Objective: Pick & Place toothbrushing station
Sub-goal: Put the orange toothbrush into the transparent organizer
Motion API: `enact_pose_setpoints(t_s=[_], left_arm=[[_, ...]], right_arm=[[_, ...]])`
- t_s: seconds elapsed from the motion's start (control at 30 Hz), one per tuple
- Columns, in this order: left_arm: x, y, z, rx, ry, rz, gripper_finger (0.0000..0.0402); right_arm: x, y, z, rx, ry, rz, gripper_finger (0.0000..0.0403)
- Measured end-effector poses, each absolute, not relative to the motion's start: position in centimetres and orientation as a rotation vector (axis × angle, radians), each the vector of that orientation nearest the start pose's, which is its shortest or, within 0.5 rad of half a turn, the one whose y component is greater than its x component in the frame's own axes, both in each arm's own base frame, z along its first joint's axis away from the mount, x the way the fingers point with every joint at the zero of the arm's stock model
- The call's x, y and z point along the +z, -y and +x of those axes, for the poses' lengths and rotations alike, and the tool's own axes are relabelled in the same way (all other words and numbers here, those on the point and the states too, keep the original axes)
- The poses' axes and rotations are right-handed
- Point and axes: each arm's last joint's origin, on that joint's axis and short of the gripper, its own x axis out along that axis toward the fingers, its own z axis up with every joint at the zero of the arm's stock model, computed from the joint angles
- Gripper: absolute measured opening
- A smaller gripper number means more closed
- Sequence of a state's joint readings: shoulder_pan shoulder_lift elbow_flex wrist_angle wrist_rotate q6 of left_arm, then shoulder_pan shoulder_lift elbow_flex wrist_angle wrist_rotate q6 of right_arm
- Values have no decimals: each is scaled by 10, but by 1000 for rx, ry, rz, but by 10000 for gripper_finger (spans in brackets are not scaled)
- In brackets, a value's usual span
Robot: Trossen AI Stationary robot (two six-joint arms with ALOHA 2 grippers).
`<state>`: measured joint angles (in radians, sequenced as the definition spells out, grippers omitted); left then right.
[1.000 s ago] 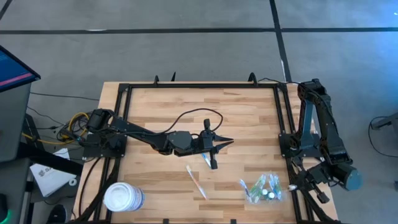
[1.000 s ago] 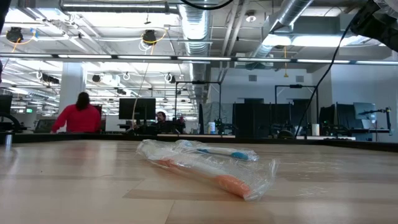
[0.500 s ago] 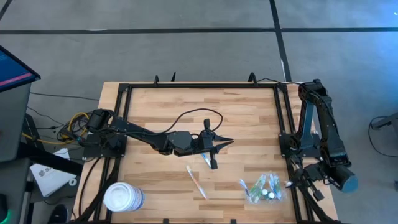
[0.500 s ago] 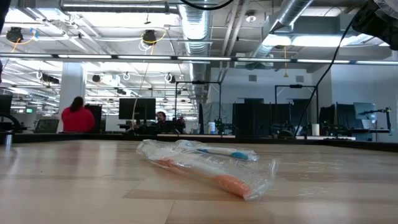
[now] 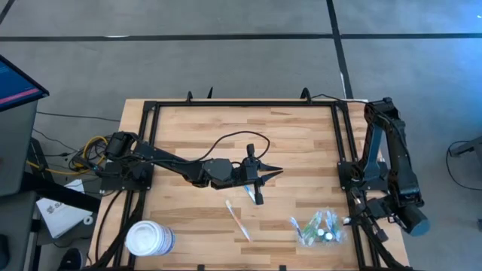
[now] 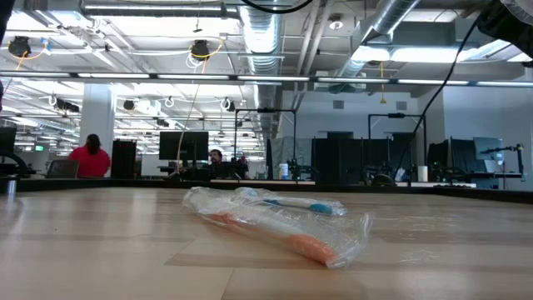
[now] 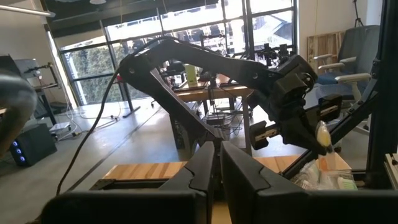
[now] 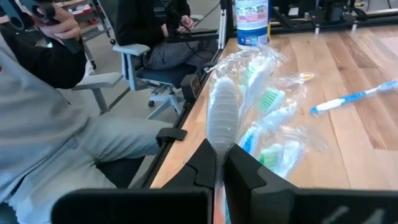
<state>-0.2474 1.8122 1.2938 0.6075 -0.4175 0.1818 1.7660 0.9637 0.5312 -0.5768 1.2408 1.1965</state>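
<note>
Right wrist view tells you most: the right gripper [image 8: 219, 163] has its fingers clenched on a slim item with a whitish end, held in the air apart from the clear plastic with green and blue brushes inside. Seen from above, that plastic rests on the desk [image 5: 294, 143] just beside its right edge, near the corner that lies along the same edge as the white tub [image 5: 149, 239]. The left gripper [image 5: 260, 181] waits over the middle of the desk, fingers pressed together on nothing. Two loose toothbrushes lie by it, one partly under it. You are past the pick step, by my reading: the grip is made, and the item is already well off the wood. The next move likely calls for a slow, straight lift, since the hold is on a flimsy edge that could slip or let the contents sag. Where it should be set down you cannot tell from these views.
</note>
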Motion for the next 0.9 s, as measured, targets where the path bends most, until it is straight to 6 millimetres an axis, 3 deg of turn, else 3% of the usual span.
enact_pose_setpoints(t_s=[0.63,0.9], left_arm=[[299,91,410,177,68,152,21],[299,91,410,177,68,152,21]], right_arm=[[192,-168,-5,290,-286,164,4],[170,-159,-3,268,-277,252,4]])
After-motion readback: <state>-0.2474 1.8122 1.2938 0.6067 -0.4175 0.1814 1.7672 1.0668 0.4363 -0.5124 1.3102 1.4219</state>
